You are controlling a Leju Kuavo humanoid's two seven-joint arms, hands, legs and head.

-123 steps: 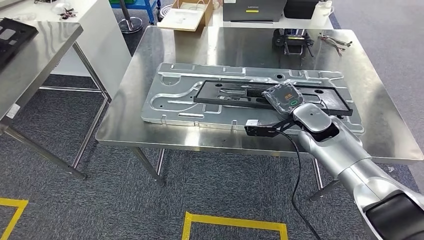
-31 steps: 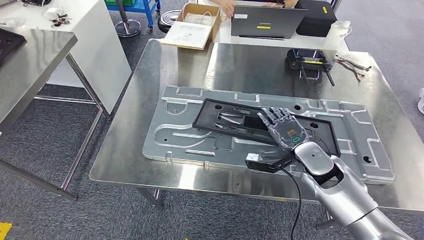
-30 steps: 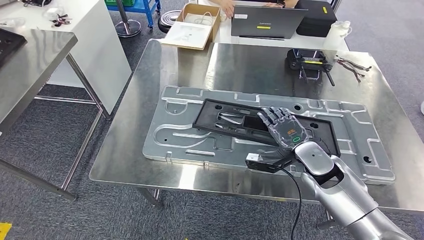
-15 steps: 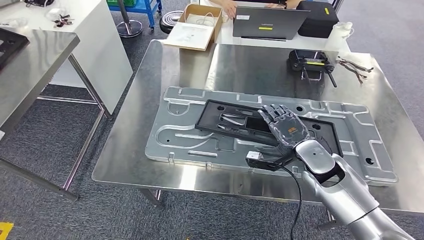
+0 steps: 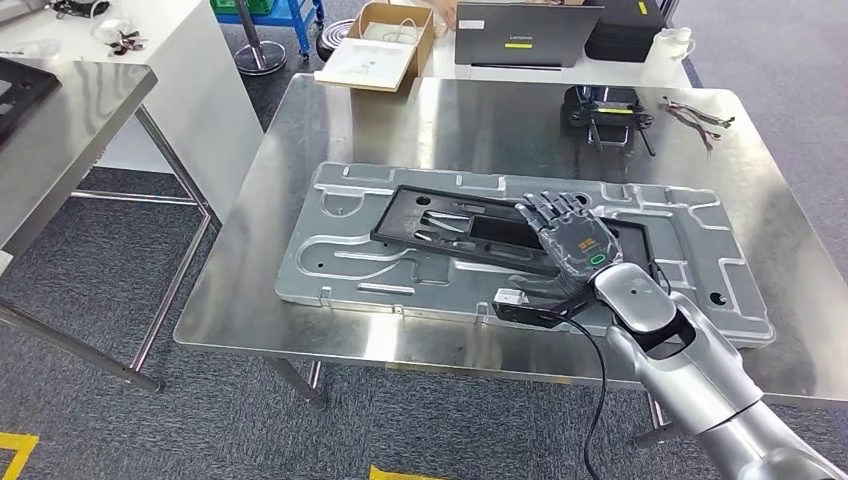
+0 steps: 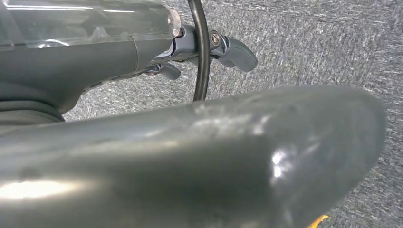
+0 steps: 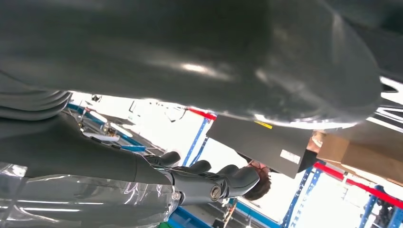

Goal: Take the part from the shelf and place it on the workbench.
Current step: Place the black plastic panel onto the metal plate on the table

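The black frame-shaped part (image 5: 450, 225) lies flat on a large silver stamped plate (image 5: 330, 250) on the steel workbench (image 5: 480, 120). My right hand (image 5: 570, 235) is over the part's right half, palm down with fingers spread, holding nothing. I cannot tell whether it touches the part. In the right wrist view its dark fingers (image 7: 209, 183) stretch out straight, apart from the thumb. My left hand (image 6: 190, 152) hangs over grey carpet, its fingers (image 6: 235, 52) loosely out with nothing in them.
At the workbench's far edge are a laptop (image 5: 520, 35), an open cardboard box (image 5: 385, 40), a black controller (image 5: 600, 105) and loose cables (image 5: 695, 112). A second steel table (image 5: 60, 130) stands to the left, with a carpeted gap between the two tables.
Four seconds ago my right hand's fingers were curled at the black part; they have since spread out. The camera has shifted slightly; the part has moved on the plate.
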